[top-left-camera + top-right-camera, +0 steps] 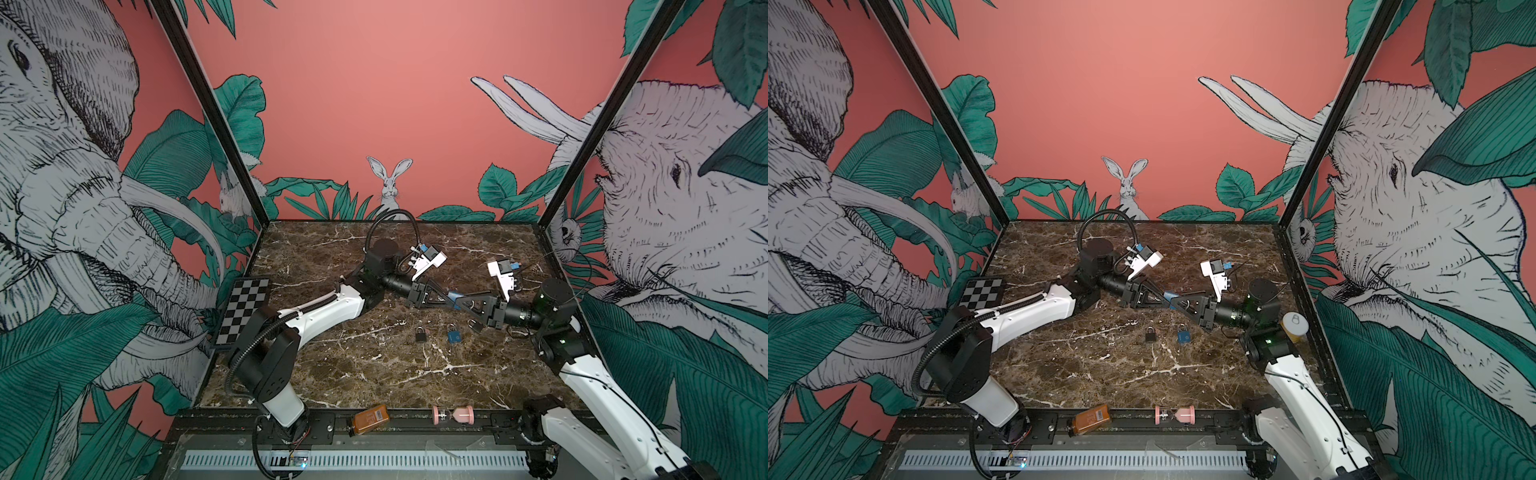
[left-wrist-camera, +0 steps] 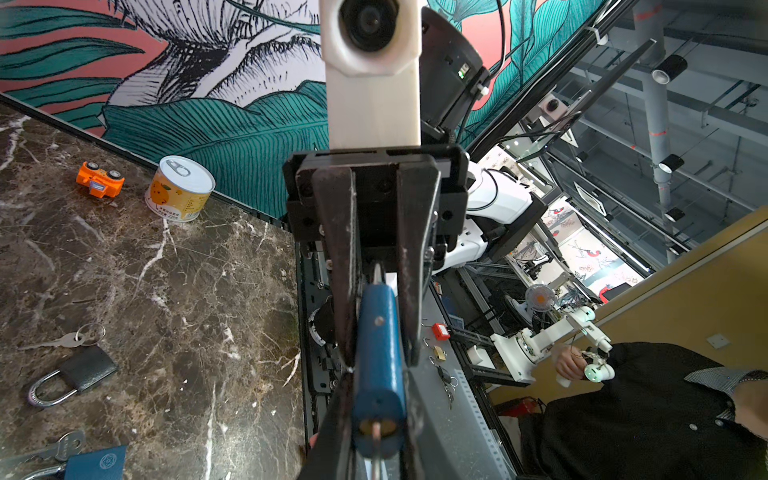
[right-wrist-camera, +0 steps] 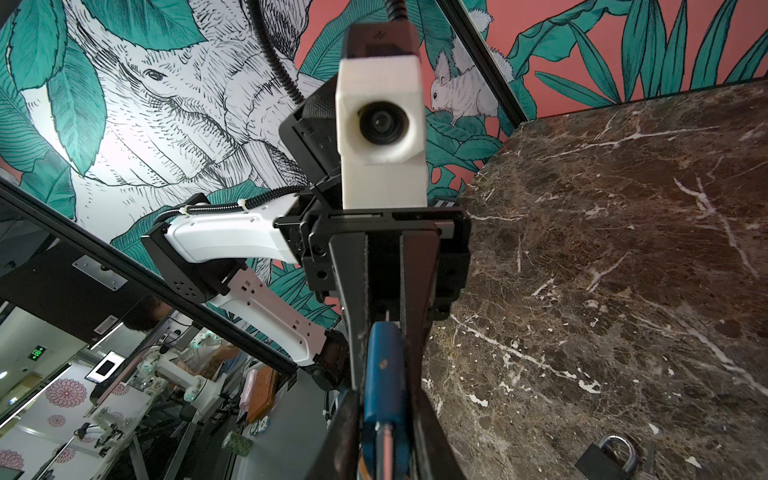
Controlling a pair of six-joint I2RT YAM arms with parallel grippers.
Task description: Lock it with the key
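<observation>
Aloft | blue padlock (image 2: 380, 345) above desk (image 1: 374, 374) centre, 1 o'clock of black padlock (image 1: 420, 333) | left gripper (image 1: 448, 296) and right gripper (image 1: 461, 306) each pinch one end | small, rigid, likely dense, slick paint: grip the flat body faces, keyhole kept clear.

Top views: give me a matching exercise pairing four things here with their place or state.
1 checkerboard
2 hourglass
3 can
4 left gripper

A shut on the blue padlock
B at the table's right edge
C at its front edge
D at its left edge

Pairs: 1-D, 2-C, 3-B, 4-A
</observation>
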